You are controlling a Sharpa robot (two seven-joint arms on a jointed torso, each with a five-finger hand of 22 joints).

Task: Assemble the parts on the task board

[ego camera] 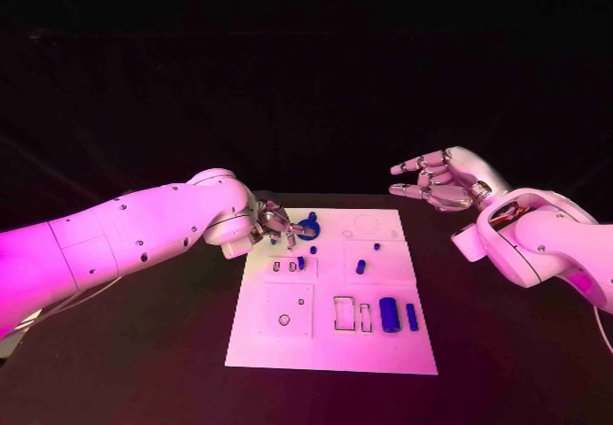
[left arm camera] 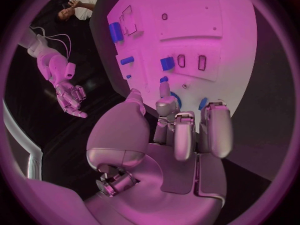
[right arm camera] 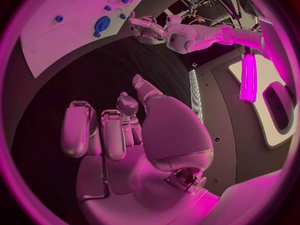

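black table (ego camera: 128, 372), white task board (ego camera: 332, 350) mid-table

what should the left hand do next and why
Probably close on the round blue part: the left hand sits right at it on the task board, fingers near but no clear grip. The right hand is open, off the board.

Head view: looking down from above, whole task board (ego camera: 331, 292) and both arms in frame. Left wrist view: close behind left hand (left arm camera: 169, 135), facing the board (left arm camera: 206, 30). Right wrist view: behind right hand (right arm camera: 125, 135), held off board. Shared by all: the board (right arm camera: 56, 40).
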